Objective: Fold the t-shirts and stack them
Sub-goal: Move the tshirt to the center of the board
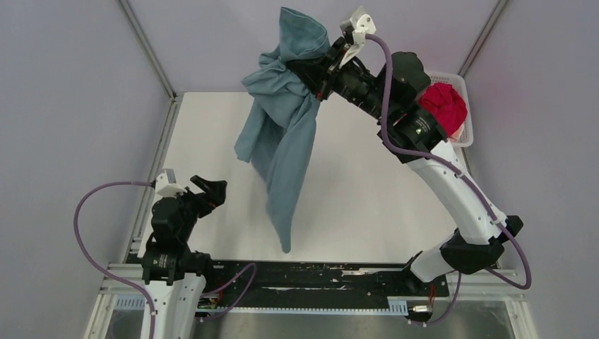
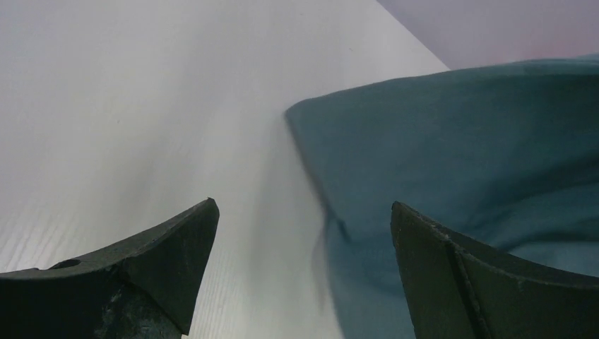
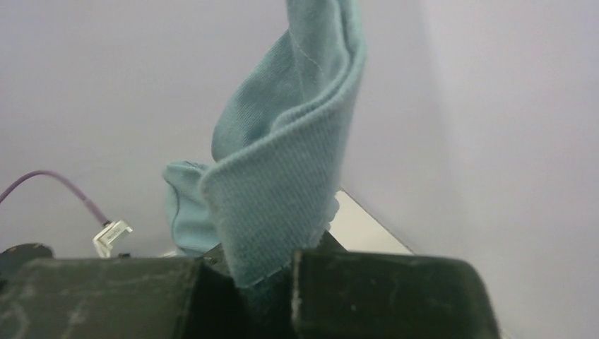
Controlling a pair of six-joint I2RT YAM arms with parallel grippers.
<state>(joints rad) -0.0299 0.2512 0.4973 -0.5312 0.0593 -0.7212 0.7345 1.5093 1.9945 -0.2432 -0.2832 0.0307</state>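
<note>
Top view: the teal shirt (image 1: pixel 282 134) is held high above the far part of the table (image 1: pixel 367 198) by the right gripper (image 1: pixel 319 74), which is clamped on a bunched upper part of the cloth. A hood-like peak is formed over the gripper. The rest hangs in long twisted folds and narrows to a point over the table's near middle; contact with the table cannot be told. A red shirt (image 1: pixel 443 104) is seen crumpled in the basket (image 1: pixel 465 138) at the table's far right corner, partly hidden by the right arm. The left gripper (image 1: pixel 212 189) is seen over the table's near left part, jaws apart, nothing held, clear of the teal shirt.

Left wrist view: the left gripper (image 2: pixel 304 206) is seen with jaws spread wide. White table (image 2: pixel 141 106) is seen on the left. The teal shirt (image 2: pixel 459 155) fills the right, darker blue-green here, smooth, with one soft curved edge, slightly blurred. It is not touched.

Right wrist view: the right gripper (image 3: pixel 268 282) is shut on the teal shirt (image 3: pixel 282 191). A folded band of pale teal ribbed knit with a stitched hem is seen rising from the jaws.
</note>
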